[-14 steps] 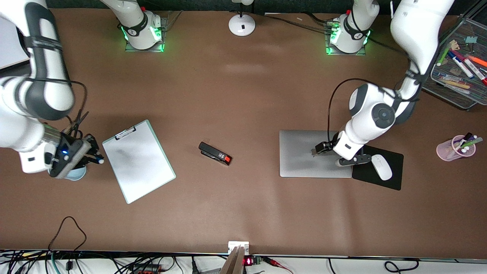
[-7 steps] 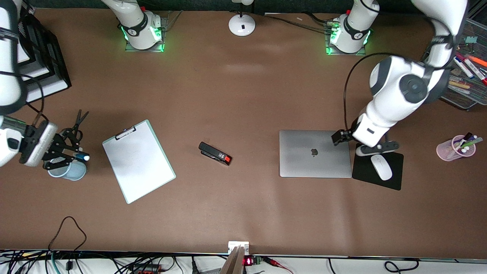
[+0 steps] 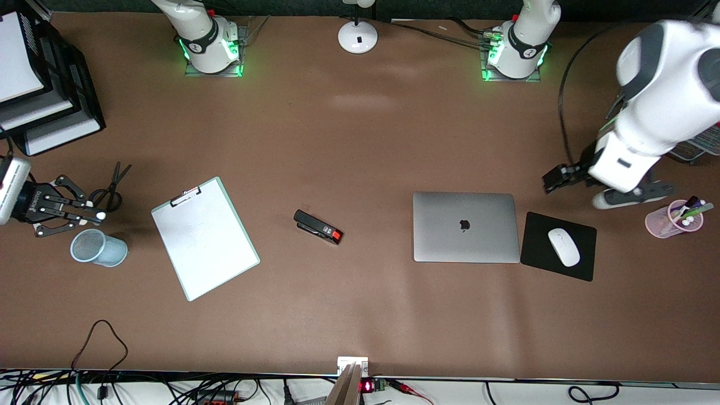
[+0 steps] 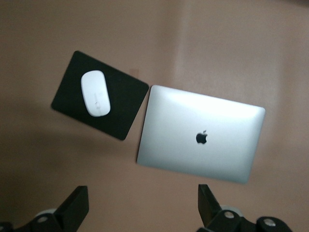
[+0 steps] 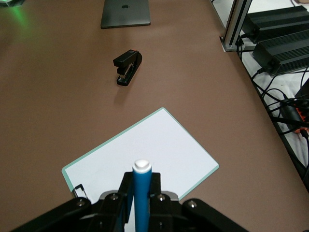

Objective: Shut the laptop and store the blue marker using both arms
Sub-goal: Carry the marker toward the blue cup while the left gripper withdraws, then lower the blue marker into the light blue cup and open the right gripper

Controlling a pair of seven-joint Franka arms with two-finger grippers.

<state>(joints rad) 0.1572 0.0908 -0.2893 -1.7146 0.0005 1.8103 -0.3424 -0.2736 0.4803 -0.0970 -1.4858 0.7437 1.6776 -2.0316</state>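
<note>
The silver-grey laptop [image 3: 466, 226] lies closed on the table, logo up; it also shows in the left wrist view [image 4: 203, 135] and in the right wrist view [image 5: 125, 12]. My left gripper [image 3: 590, 188] is open and empty, up in the air over bare table beside the mouse pad; its fingers [image 4: 75, 210] stand wide apart. My right gripper [image 3: 84, 212] is shut on the blue marker [image 3: 99, 215], white end outward, over the table between the scissors and a light-blue mesh cup [image 3: 98, 247]. The marker [image 5: 142, 193] stands between the right gripper's [image 5: 141, 186] fingers.
A clipboard [image 3: 205, 239] and a black stapler [image 3: 318, 226] lie mid-table. A black mouse pad [image 3: 582, 264] with a white mouse [image 3: 564, 246] lies beside the laptop. A pink pen cup [image 3: 674, 218], scissors [image 3: 112, 183], black paper trays [image 3: 62, 107] and a lamp base [image 3: 358, 36] stand around.
My left gripper rose off the closed laptop lid and moved toward the left arm's end of the table. My right gripper moved off the mesh cup with the marker still in it.
</note>
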